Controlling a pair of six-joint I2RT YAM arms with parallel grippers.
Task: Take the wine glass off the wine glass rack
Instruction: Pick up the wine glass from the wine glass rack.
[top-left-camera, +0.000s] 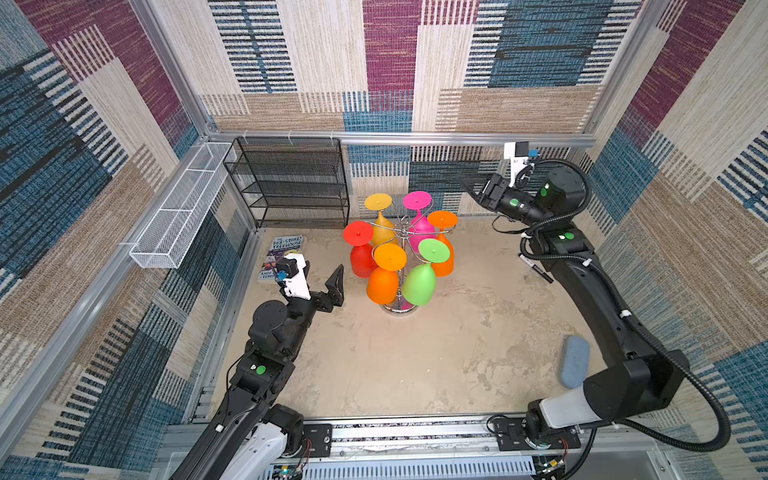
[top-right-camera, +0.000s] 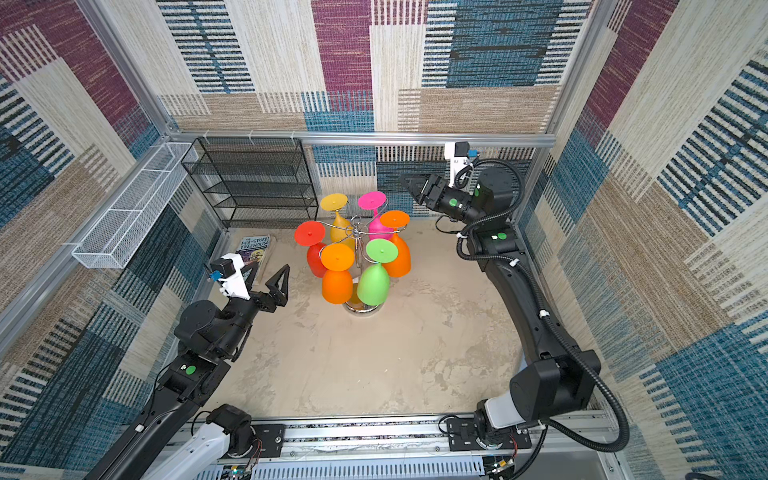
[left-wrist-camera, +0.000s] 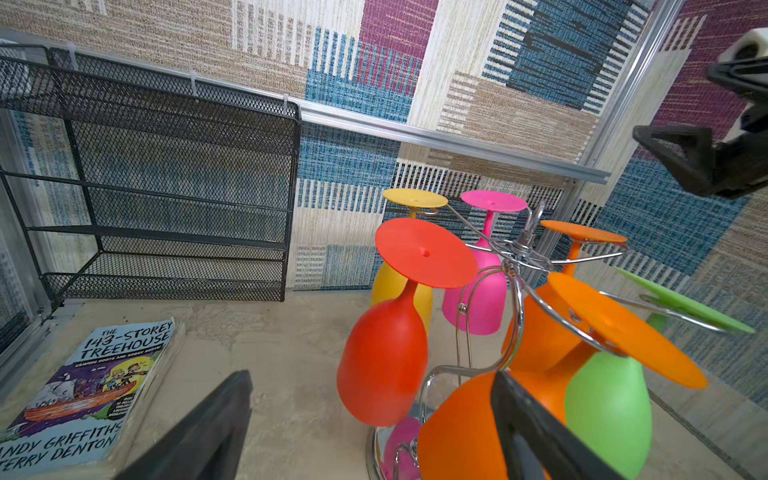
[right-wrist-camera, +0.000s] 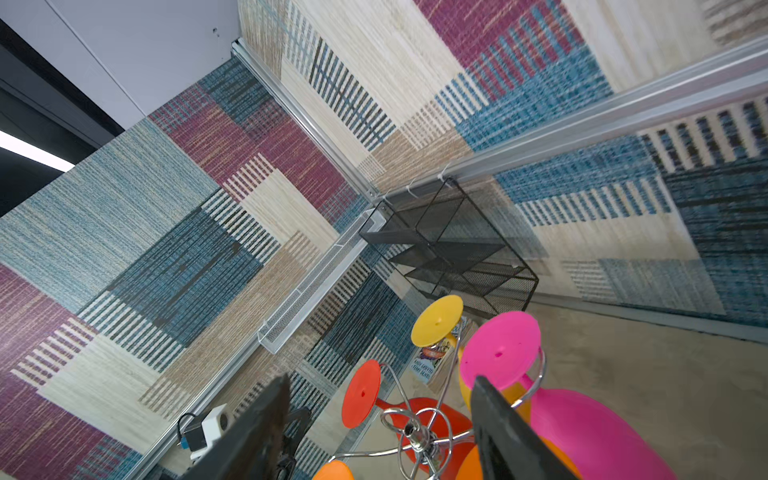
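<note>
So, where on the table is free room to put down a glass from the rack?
Largest bare patch: table between the wine glass rack, the blue sponge and the front rail. Crowded: around the rack, beside the book.

**Inspector:** Bearing surface?

**Assistant:** Beige, mottled, stone-look tabletop (top-left-camera: 415, 365), with darker blotches on the near right.

**Inspector:** Items directly on it?

**Assistant:** Five.
- A chrome wine glass rack (top-left-camera: 400, 309) stands on its round disc base, centre, toward the far side.
- A black wire-mesh shelf unit (top-left-camera: 291, 183) is far left, against the back wall.
- A paperback book with a blue-and-purple cover (top-left-camera: 282, 249) lies flat at the left edge, just in front of the shelf unit.
- A black marker pen (top-left-camera: 536, 269) is at the right edge.
- A blue oblong sponge (top-left-camera: 575, 361) is near right, partly hidden.
</note>
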